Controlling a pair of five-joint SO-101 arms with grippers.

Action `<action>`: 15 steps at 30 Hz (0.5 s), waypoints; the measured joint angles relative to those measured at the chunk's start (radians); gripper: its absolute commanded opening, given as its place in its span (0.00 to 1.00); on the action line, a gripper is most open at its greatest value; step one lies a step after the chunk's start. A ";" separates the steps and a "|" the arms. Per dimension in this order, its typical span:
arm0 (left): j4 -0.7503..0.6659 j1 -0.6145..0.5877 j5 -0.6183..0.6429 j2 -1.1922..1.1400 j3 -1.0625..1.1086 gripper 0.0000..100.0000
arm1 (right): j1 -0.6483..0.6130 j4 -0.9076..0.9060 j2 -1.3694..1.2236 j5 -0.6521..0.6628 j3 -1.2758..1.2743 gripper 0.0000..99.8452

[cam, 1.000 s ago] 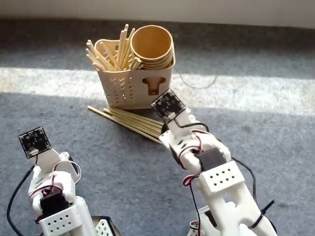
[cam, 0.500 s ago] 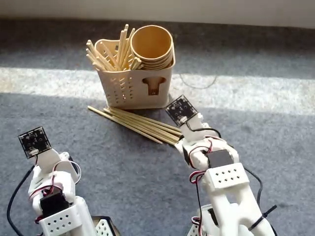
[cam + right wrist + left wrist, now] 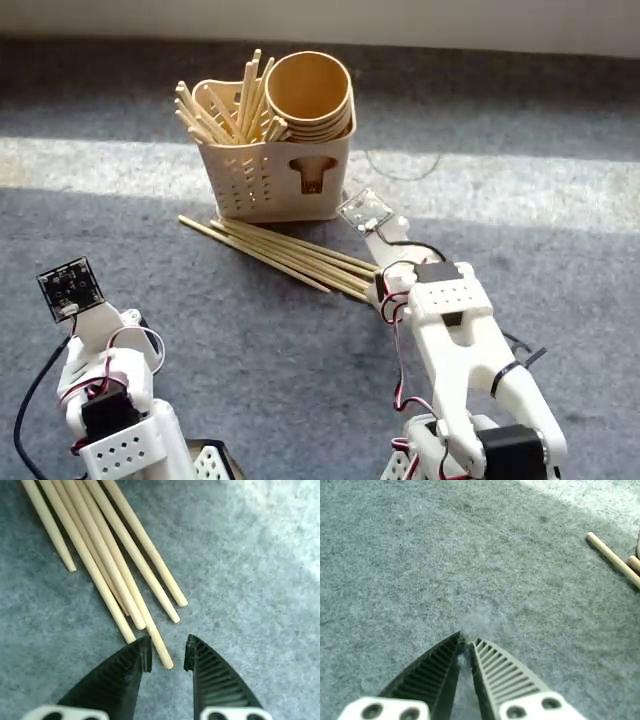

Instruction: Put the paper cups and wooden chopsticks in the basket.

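Wooden chopsticks [image 3: 290, 255] lie loose on the grey carpeted counter [image 3: 200, 330], just in front of the basket [image 3: 265, 180]. Their long axis runs from near the basket's left front corner slantwise down toward the right arm. The right hand [image 3: 167, 646] is at that near end of the bundle with its jaws parted, and the tip of one stick sits between them while the others fan out away from it. The coming grasp seems to turn on this: the hand meets the sticks end-on, at their very tips, not across their middle. The left hand [image 3: 467, 642] is closed on nothing and low over bare carpet, well apart from the bundle, so the right is the nearer. I count six loose stick ends, perhaps a seventh underneath. One nested stack of paper cups [image 3: 310, 90] stands in the basket beside an upright bunch of chopsticks too crowded to count.
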State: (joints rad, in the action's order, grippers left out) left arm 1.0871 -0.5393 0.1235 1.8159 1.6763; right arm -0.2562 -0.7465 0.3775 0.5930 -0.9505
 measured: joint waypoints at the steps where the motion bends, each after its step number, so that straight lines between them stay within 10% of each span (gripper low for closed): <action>1: 0.000 0.000 0.000 0.000 0.000 0.01 | 0.000 0.000 -0.020 0.003 0.006 0.12; 15: 0.000 0.000 0.000 0.000 0.000 0.01 | 0.009 0.009 -0.161 0.008 0.031 0.01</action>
State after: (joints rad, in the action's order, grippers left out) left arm 1.0871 -0.5393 0.1235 1.8159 1.6763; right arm -0.2470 -0.7373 0.2163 0.6007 -0.9198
